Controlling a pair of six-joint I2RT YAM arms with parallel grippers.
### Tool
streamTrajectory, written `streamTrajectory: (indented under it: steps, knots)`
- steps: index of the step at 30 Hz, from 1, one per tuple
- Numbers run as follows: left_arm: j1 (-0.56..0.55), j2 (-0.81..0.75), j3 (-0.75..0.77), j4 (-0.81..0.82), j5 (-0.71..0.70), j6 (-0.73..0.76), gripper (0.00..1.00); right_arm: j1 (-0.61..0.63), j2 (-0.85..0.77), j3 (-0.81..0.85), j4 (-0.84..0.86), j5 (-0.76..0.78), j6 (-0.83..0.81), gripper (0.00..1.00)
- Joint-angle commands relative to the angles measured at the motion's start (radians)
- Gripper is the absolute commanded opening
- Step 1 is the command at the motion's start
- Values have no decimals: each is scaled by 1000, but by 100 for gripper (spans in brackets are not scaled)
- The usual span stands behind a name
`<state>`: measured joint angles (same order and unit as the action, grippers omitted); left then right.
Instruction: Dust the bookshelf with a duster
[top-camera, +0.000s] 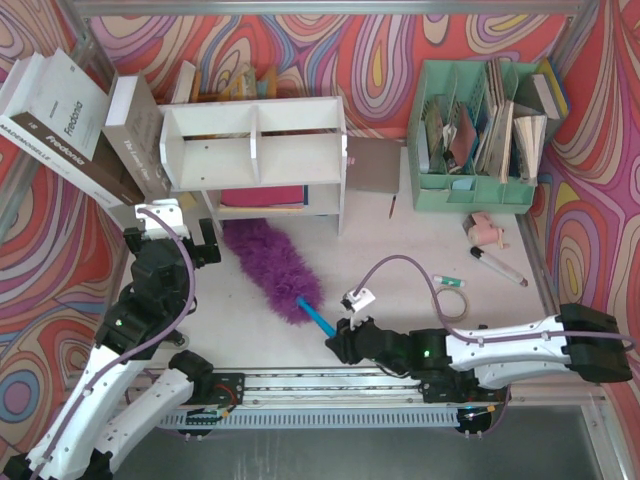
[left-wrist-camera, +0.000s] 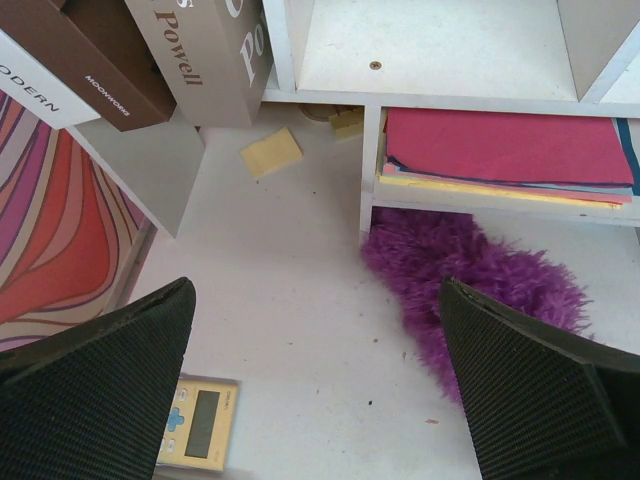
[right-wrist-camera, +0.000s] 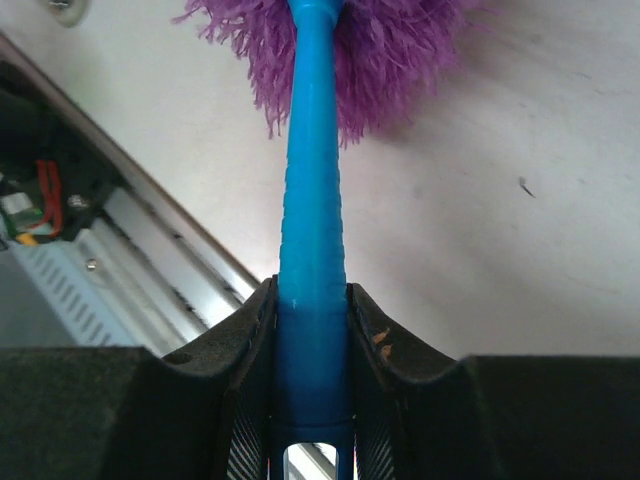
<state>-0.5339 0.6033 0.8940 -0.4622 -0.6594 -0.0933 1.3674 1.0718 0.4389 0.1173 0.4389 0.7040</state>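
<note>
— Though pinched firmly between the jaws of the right gripper (right-wrist-camera: 312, 300), could still swivel: thin smooth handle (right-wrist-camera: 312, 180), held near its end, long fluffy duster (top-camera: 268, 255) lying flat on the tabletop (top-camera: 420, 230), tip just at the foot of the bookshelf (top-camera: 255, 150).

— Agreed. Could also snag the stacked paper (left-wrist-camera: 505, 145) in the lower tier and drag it out.

— And on the left?

— Left gripper (left-wrist-camera: 315, 330) hovering near the shelf's corner, jaws wide apart, holding nothing. Might get brushed on a wide sweep, or nudge the leaning books (top-camera: 130, 135). Worth lifting slowly and level first.
</note>
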Motion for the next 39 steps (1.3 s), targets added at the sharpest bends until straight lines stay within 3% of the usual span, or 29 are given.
streamTrajectory:
  steps: [1,12,14,17,21,27,31,39]
  knots:
    - [7,-5,-2,-3,-9,0,98,2,-4,58,114,-11,-63,0]
    - [6,-5,-2,-4,-13,0,99,1,-228,38,-515,267,273,0]
    - [6,-4,-2,-4,-11,-1,99,1,-237,32,-492,262,263,0]
    - [6,0,0,-6,-9,-1,99,1,-213,11,-322,211,169,0]
    - [7,0,0,-5,-12,-3,99,1,-71,34,-62,88,36,0]
    - [7,2,-1,-6,-18,0,98,6,108,112,105,-44,-75,0]
    - [7,-2,-2,-6,-19,-1,99,6,34,84,61,7,-75,0]
    - [7,8,1,-5,-28,-5,98,6,-247,23,-329,195,89,0]
